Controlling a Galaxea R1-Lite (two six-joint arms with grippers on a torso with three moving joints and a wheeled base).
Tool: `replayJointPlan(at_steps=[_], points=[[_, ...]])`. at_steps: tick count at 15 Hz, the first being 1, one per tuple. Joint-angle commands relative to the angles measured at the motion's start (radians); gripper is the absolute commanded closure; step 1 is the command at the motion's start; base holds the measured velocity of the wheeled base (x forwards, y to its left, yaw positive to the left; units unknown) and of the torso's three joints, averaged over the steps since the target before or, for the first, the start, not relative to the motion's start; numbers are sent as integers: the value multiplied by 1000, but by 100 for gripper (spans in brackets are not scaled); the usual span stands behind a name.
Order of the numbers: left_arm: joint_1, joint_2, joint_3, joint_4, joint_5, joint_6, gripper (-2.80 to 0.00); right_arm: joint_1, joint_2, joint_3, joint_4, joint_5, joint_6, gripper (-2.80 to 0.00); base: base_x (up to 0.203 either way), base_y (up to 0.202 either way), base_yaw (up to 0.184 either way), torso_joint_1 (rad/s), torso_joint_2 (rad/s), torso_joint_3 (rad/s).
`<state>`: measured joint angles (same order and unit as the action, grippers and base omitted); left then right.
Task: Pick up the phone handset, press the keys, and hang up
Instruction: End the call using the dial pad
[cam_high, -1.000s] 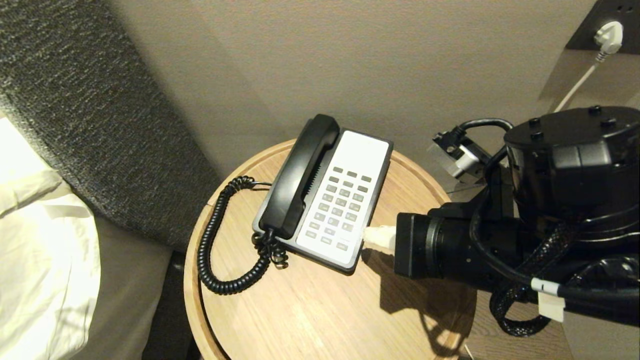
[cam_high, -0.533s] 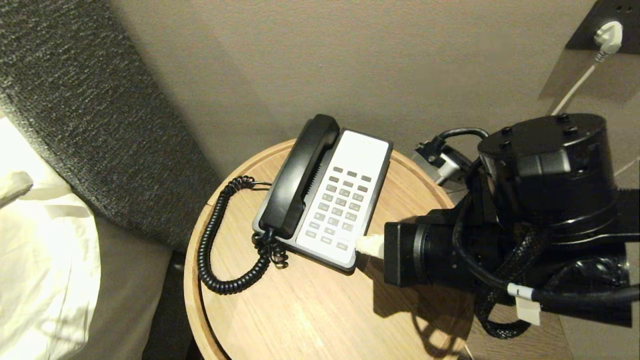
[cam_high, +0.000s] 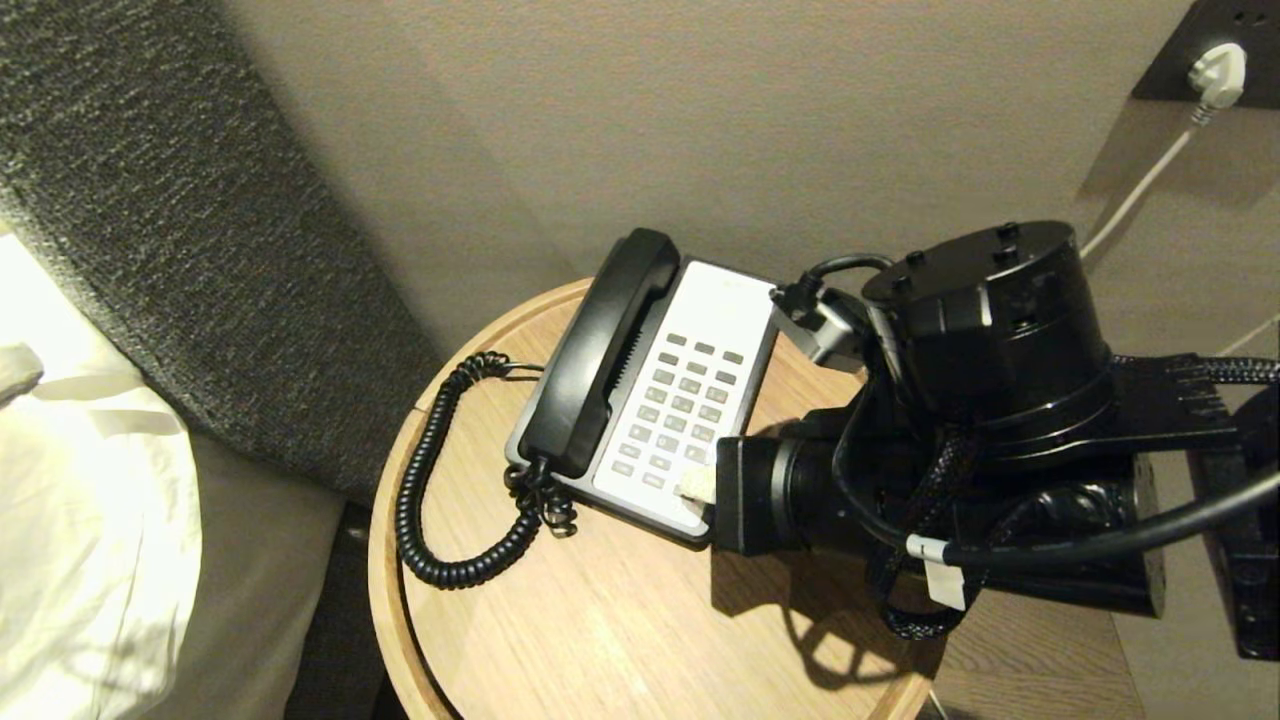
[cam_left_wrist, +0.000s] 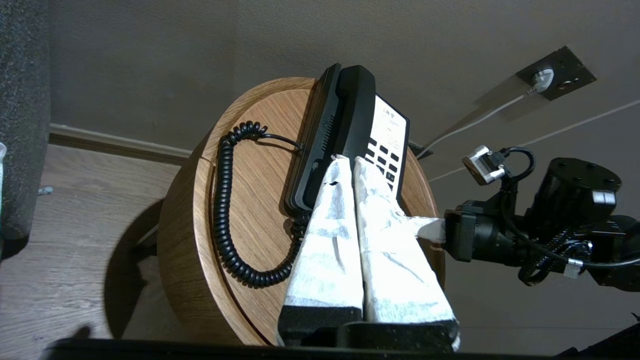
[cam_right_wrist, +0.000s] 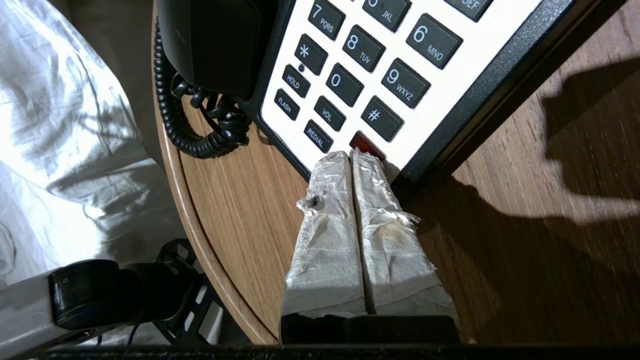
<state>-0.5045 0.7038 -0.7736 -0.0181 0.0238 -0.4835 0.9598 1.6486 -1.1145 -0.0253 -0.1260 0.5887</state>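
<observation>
While the phone handset (cam_high: 598, 352) lies in its cradle, a closed pincer reaches the keypad

Round wooden counter (cam_high: 620, 620) stands against a beige wall beside a bed with white linen (cam_high: 90, 540); the right pincer (cam_high: 697, 485), fingers pressed together, slants down over the phone base's (cam_high: 720, 300) near corner, while the left pincer (cam_left_wrist: 348, 162), also closed, hangs off the counter's edge

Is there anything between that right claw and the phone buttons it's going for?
Nothing visible. The right claw, shut, has its wrapped tips at the near corner of the keypad, right by the red key. The phone handset lies in its cradle on the far side of the keys, out of the way.
</observation>
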Motion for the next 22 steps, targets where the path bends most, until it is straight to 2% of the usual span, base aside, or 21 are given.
replayJointPlan(at_steps=[1,14,22], points=[[0,-3,-3,0,-1,-4,0,-1,13,-2,-1,-1,2,0,0,0,0,0,0,0],[0,-17,13,3,-5,-26,0,-1,51,12,1,-23,-36,0,0,0,0,0,0,0],[0,-21,19,1,-7,-27,0,-1,-12,-30,10,-15,-32,0,0,0,0,0,0,0]])
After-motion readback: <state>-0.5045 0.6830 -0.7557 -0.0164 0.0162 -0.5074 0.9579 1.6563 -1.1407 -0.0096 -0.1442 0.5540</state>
